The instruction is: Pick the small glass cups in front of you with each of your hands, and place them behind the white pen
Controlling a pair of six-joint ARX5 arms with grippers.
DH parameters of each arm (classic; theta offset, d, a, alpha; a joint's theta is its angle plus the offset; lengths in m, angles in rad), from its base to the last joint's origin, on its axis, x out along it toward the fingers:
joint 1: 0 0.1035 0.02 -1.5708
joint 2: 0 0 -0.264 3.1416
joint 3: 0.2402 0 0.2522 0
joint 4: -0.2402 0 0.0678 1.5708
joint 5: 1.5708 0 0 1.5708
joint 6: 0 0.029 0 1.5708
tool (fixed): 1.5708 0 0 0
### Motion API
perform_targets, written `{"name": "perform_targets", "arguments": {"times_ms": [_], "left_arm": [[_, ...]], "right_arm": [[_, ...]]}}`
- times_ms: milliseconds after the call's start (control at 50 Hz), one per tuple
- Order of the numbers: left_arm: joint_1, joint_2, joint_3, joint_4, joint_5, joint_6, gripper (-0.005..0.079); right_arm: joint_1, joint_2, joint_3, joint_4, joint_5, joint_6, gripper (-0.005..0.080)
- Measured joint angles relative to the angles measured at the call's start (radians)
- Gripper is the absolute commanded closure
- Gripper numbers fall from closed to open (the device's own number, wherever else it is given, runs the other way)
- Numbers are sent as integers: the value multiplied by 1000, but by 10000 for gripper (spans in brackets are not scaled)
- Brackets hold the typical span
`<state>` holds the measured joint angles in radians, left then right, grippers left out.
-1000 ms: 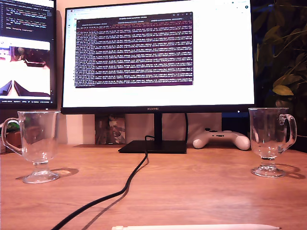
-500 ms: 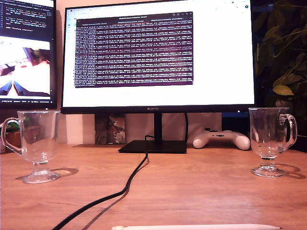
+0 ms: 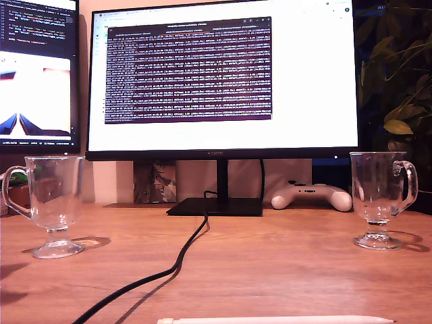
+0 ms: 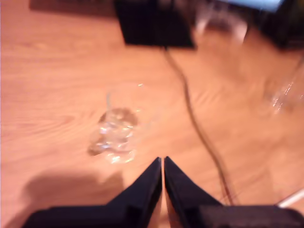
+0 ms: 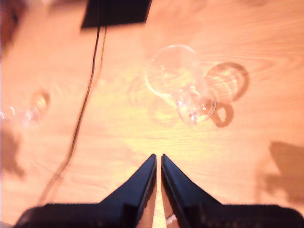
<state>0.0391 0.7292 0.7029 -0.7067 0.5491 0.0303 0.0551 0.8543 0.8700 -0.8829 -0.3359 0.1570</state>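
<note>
Desk: wood-grain top, warm brown, smooth, satin sheen. Both glass cups, one on the exterior view's left and one on its right: clear glass, glossy, bright glints on bowls and feet. White pen at the near edge: smooth, matt white. Game controller: white plastic, matt. Cable: black, rubbery, dull. Monitor stand: matt black. Gripper fingers in both wrist views: black, matt.

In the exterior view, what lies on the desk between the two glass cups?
Between the first glass cup and the second glass cup lie the monitor's stand, a black cable and a white game controller; otherwise bare wood.
</note>
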Motion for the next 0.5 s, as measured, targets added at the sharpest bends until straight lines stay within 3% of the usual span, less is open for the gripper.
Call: {"name": "perform_targets", "arguments": {"times_ms": [140,340,500], "left_arm": [[0,95,55,-43,-60,89,746],[0,166,85,-34,-148,105,648],[0,189,85,-47,-164,105,644]], "right_arm": [[32,141,63,-51,36,-25,425],[92,350,171,-94,69,-28,418],[153,488,246,-116,147,-43,418]]}}
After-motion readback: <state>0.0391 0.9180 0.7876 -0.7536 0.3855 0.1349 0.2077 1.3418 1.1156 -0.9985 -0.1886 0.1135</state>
